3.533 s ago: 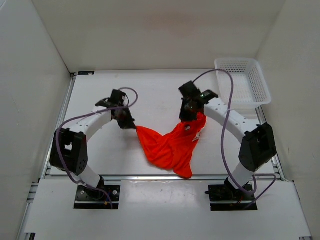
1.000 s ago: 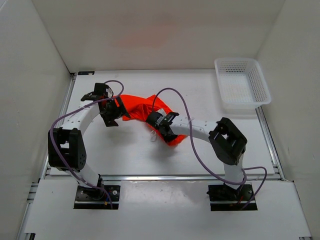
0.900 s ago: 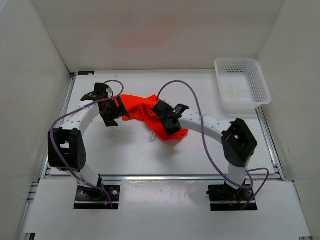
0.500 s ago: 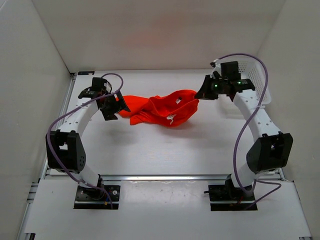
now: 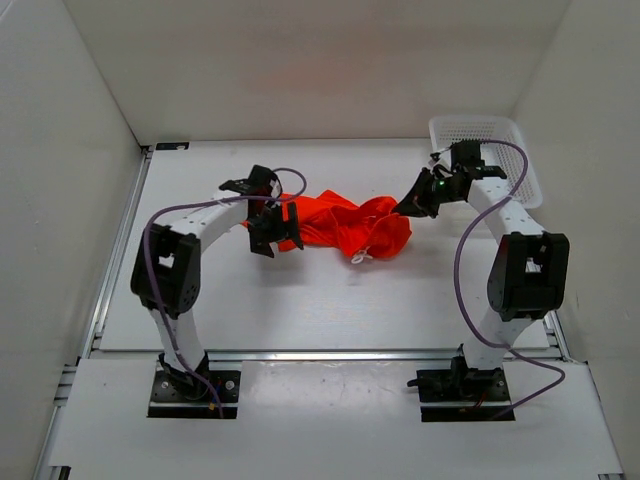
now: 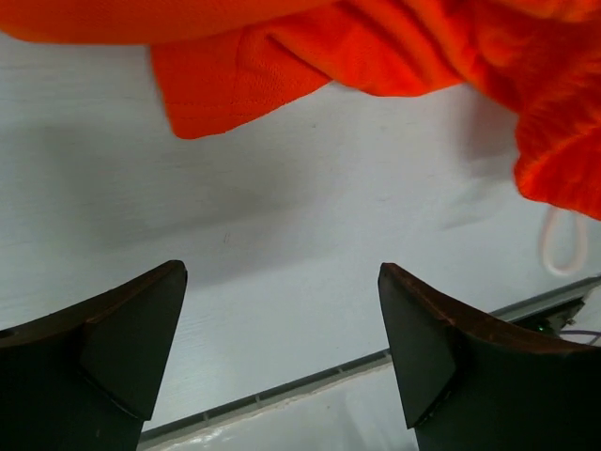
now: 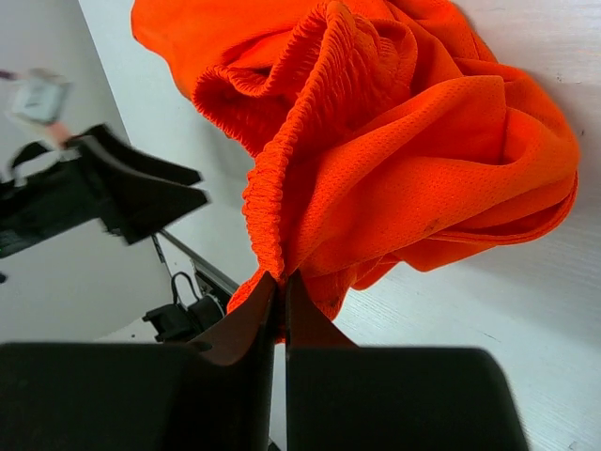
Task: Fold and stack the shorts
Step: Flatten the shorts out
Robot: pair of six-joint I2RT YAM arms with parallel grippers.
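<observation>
Shorts (image 5: 345, 222): bunched on table (image 5: 300, 300), soft, light, floppy.
Right gripper (image 7: 280, 293): I pinch the elastic waistband (image 7: 272, 169).
Left gripper (image 6: 282, 282): spread wide, empty, beside the cloth.
Best hold: waistband corners, I judge.

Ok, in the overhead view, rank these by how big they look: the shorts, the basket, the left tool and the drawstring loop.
1. shorts and basket: they look about alike, and the basket is partly hidden, so no ranking between them.
2. left tool.
3. drawstring loop.
</observation>
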